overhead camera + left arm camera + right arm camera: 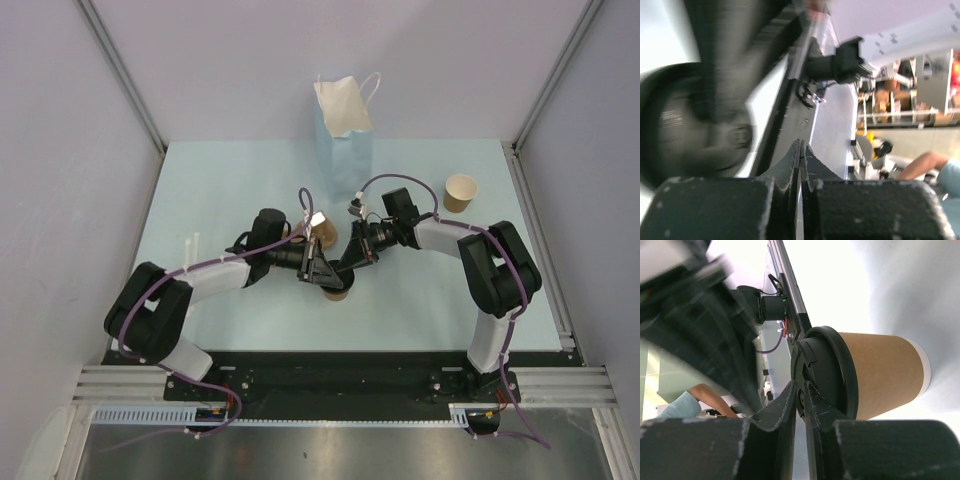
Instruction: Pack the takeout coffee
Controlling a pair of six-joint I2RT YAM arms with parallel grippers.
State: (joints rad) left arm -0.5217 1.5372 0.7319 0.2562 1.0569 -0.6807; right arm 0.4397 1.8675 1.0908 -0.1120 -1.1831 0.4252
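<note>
From above, the takeout coffee [337, 291] stands mid-table at 6 o'clock from the 2 meeting grippers, with the left gripper [312, 266] and right gripper [347, 262] about equally near. In the left wrist view the fingers [785, 170] press together, empty, and no cup shows clearly. In the right wrist view the fingers [782, 407] are all but closed. The black lid [825, 370] sits just past their tips toward 1 o'clock, and the cup's axis runs 9 to 3 o'clock.
</note>
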